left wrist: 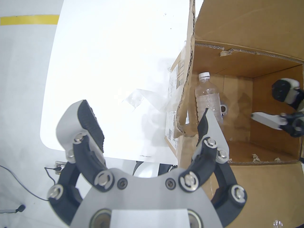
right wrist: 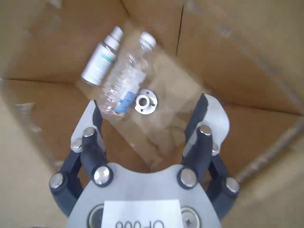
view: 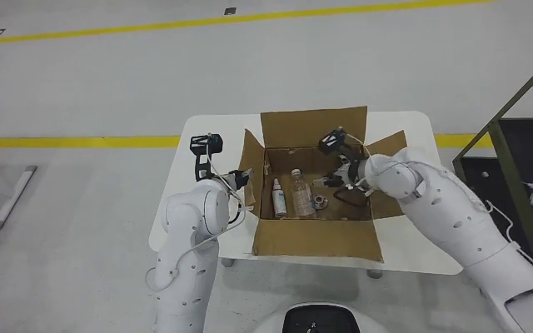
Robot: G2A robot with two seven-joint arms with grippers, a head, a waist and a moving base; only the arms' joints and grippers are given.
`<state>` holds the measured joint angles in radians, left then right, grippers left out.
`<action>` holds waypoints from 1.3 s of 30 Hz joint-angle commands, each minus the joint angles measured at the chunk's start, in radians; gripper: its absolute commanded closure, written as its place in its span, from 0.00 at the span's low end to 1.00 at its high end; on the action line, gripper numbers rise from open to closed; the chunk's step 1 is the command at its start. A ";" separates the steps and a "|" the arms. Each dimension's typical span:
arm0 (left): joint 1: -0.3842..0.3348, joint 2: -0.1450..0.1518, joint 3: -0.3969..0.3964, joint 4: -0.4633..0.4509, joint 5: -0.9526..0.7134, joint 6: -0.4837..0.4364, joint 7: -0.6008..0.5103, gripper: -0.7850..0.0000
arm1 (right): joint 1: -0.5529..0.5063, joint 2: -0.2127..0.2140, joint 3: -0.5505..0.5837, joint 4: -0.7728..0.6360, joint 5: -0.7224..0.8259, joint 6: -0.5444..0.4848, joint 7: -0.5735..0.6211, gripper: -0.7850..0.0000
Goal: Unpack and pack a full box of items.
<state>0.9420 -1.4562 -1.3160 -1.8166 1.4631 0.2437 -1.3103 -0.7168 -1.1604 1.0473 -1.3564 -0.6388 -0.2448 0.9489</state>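
Observation:
An open cardboard box (view: 316,239) stands on the white table (view: 412,250), its flaps folded out. On its floor lie a white spray bottle (view: 278,198), a clear water bottle (view: 301,194) and a round metal flange (view: 320,201). My right gripper (view: 334,160) hangs open inside the box's right half, above the floor, with nothing between its fingers. In the right wrist view the spray bottle (right wrist: 102,58), water bottle (right wrist: 125,77) and flange (right wrist: 146,101) lie below the open gripper (right wrist: 149,105). My left gripper (left wrist: 144,112) is open and empty above the table, beside the box's left flap (left wrist: 190,72).
A piece of clear film (left wrist: 140,98) lies on the table left of the box. The table's left part (left wrist: 106,48) is otherwise bare. A dark metal frame (view: 500,137) stands beyond the table's right edge. The box walls (right wrist: 237,48) close in around the right gripper.

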 commanded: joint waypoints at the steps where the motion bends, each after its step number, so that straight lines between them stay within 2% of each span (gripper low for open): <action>1: 0.000 0.000 0.000 0.000 0.000 0.000 0.000 0.00 | -0.058 0.034 0.178 -0.092 0.111 -0.058 0.028 0.76; 2: 0.000 0.000 0.000 0.000 0.000 0.000 0.000 0.00 | -0.082 0.049 0.260 -0.133 0.134 -0.066 0.021 1.00; 5: 0.000 0.000 0.000 0.000 0.000 0.000 0.000 0.00 | -0.183 0.082 0.464 -0.229 0.204 -0.084 0.010 1.00; 8: 0.000 0.000 0.000 0.000 0.000 0.000 0.000 0.00 | -0.290 0.102 0.643 -0.266 0.243 -0.080 -0.041 1.00; 11: 0.000 0.000 0.000 0.000 0.000 0.000 0.000 0.00 | -0.378 0.111 0.758 -0.210 0.315 -0.053 -0.093 1.00; 14: 0.000 0.000 0.000 0.000 0.000 0.000 0.000 0.00 | -0.416 0.114 0.800 -0.084 0.419 -0.041 -0.080 1.00; 16: 0.000 0.000 0.000 0.000 0.000 0.000 0.000 0.00 | -0.411 0.113 0.788 0.012 0.486 -0.034 -0.052 1.00; 20: 0.000 0.000 0.000 0.000 0.000 0.000 0.000 0.00 | -0.358 0.101 0.679 0.170 0.581 -0.028 0.031 1.00; 23: 0.000 0.000 0.000 0.000 0.000 0.000 0.000 0.00 | -0.308 0.089 0.600 0.217 0.645 -0.050 0.082 1.00; 30: 0.000 0.000 0.000 0.000 0.000 0.000 0.000 0.00 | -0.242 0.080 0.500 0.179 0.738 -0.133 0.216 1.00; 36: 0.000 0.000 0.000 0.000 0.000 0.000 0.000 0.00 | -0.223 0.073 0.373 0.089 0.663 -0.130 0.272 1.00; 39: 0.007 0.000 -0.002 0.000 -0.002 0.000 0.018 0.00 | -0.212 0.069 0.312 0.051 0.587 -0.127 0.255 1.00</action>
<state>0.9429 -1.4562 -1.3165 -1.8166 1.4628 0.2437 -1.3093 -0.9298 -1.0906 1.3775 -1.2954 -0.0301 -0.3723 1.2109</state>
